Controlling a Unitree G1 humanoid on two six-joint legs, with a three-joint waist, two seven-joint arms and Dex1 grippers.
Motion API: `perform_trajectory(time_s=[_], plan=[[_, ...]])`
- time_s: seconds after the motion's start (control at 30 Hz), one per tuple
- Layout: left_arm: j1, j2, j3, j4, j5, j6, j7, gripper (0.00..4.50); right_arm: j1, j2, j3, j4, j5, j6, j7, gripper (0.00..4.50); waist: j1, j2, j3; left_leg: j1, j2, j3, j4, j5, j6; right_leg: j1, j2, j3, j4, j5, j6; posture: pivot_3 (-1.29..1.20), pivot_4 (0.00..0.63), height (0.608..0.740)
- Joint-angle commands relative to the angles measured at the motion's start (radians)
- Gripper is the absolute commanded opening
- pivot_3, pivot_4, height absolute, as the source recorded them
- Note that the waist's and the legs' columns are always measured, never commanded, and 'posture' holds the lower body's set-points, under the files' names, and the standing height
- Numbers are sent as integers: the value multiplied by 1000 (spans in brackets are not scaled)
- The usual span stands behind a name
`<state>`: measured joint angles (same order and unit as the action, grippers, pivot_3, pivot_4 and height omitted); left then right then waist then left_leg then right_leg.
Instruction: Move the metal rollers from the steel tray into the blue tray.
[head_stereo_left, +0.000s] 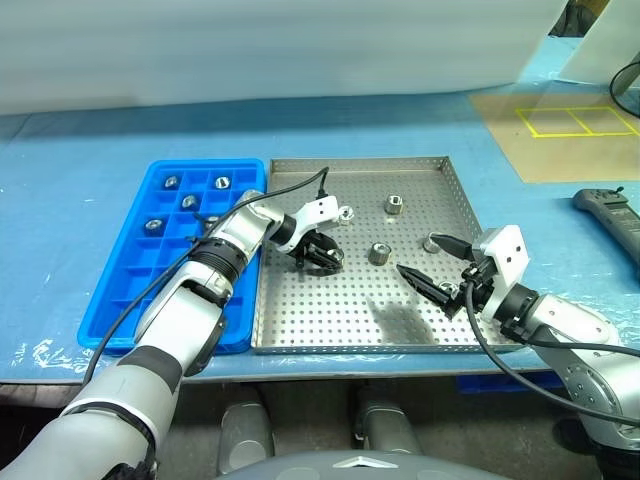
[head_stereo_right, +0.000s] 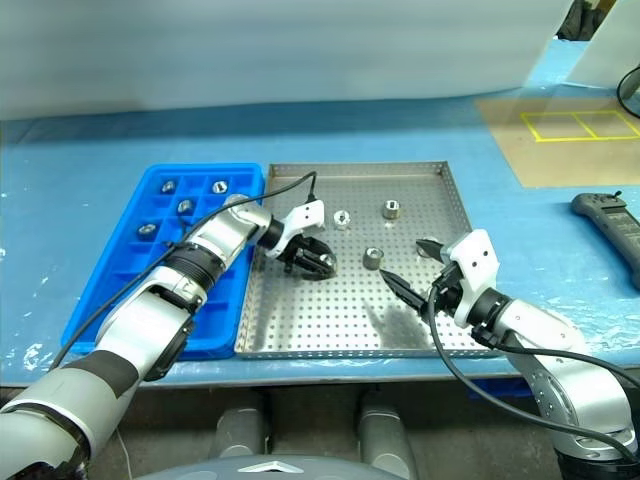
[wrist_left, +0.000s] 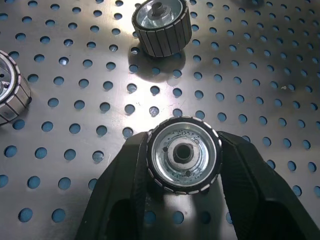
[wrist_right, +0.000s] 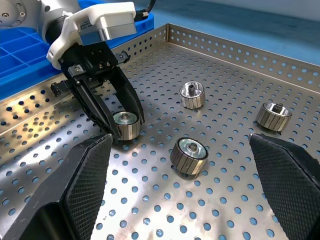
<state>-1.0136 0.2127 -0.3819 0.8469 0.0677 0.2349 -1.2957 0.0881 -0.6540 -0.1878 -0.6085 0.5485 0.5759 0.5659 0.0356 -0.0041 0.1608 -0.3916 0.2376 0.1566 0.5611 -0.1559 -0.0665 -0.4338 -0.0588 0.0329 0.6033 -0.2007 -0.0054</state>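
your left end effector (head_stereo_left: 322, 256) is clamped across the ribbed sides of a metal roller (wrist_left: 184, 153) sitting on the steel tray (head_stereo_left: 300, 335) beside the blue tray (head_stereo_left: 120, 290), right end effector (head_stereo_left: 435, 268) wide open and empty; it's likely rigid, smooth, dense, so lift squarely.

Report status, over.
Left gripper shut on a ribbed metal roller on the perforated steel tray. Right gripper open, empty. Nothing in the way.
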Motion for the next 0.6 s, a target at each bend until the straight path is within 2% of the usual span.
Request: perform_trajectory(time_s=[0.03,0.23,0.6], plan=[[-18,4,3,-8,12,-14,-1,1706,-3,2,-13,-57,5,-15,-1,4500,0,0,0,0,0,0,0,0,0,0,0,0,0,0,0,-343,150,740],[-21,9,35,-44,-18,17,11,1706,-10,-2,-5,-62,18,-7,11,4500,0,0,0,0,0,0,0,0,0,0,0,0,0,0,0,-331,150,740],[35,86,109,-310,-89,180,40,1706,-132,-3,84,22,-3,-17,83,4500,2,0,0,-2,0,0,-1,0,0,-2,0,0,0,0,0,-228,150,740]])
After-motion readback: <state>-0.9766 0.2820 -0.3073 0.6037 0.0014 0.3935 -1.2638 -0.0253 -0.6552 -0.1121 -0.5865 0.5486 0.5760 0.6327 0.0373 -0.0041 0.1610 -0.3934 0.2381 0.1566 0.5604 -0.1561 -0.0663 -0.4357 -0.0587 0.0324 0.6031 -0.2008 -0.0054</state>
